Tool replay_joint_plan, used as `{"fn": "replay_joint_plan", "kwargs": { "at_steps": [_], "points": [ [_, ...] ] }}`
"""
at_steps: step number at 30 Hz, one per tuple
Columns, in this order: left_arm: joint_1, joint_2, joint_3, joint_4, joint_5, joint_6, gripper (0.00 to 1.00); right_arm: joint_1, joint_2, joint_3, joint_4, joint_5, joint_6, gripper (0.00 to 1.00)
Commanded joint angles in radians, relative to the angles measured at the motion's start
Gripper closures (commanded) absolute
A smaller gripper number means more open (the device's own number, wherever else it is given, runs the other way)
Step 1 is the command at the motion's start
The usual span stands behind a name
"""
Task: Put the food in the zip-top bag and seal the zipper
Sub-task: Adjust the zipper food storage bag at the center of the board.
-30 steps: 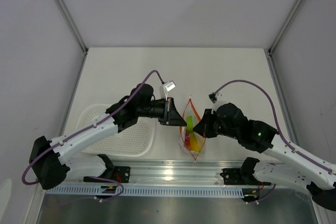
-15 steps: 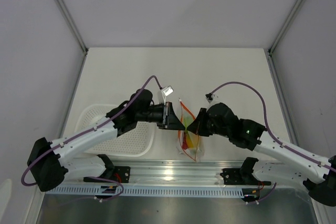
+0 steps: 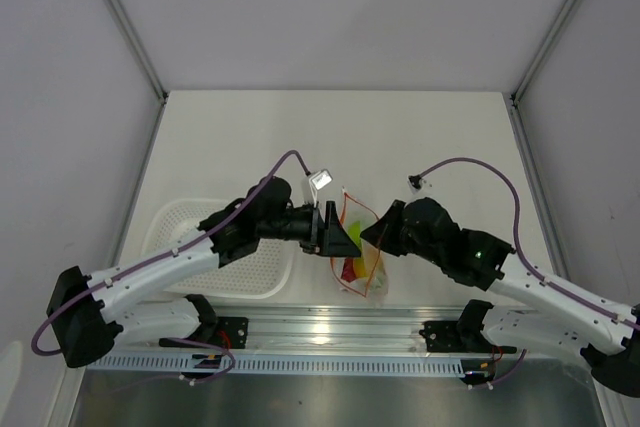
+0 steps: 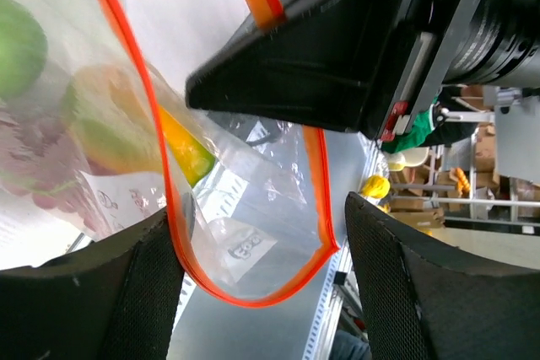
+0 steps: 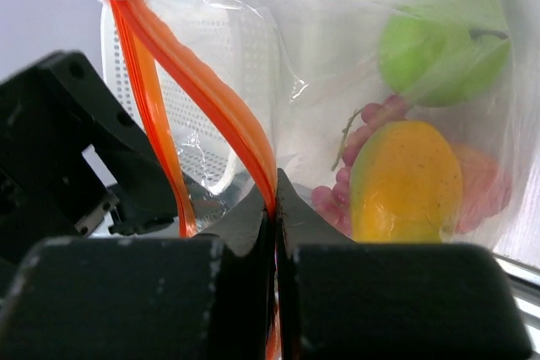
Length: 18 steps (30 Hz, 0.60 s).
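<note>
At the left of the pale table, close to my arm bases, I see the white perforated plastic basket. Just right of it the left gripper has its jaws spread wide and holds nothing. In its wrist view the two black fingers flank a loop of the thin orange-red zipper strip, the left one just beside it.

The small clear crinkly zip-top bag sits between the two grippers, near the table's front edge. I cannot tell whether it rests on the surface. From above, the strip's long axis runs roughly from front to back, bowed.

The right gripper is pinched tight on that strip. Inside the bag I make out a green toy apple, red toy grapes, a yellow-orange toy mango and an orange-pink toy peach.
</note>
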Motion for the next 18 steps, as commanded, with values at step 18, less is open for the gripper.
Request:
{"fn": "replay_joint_plan", "kwargs": {
  "at_steps": [18],
  "points": [
    [-0.189,0.082,0.222,-0.265,-0.317,0.086,0.22,0.073,0.054,0.028,0.057,0.154,0.183,1.0]
  ]
}}
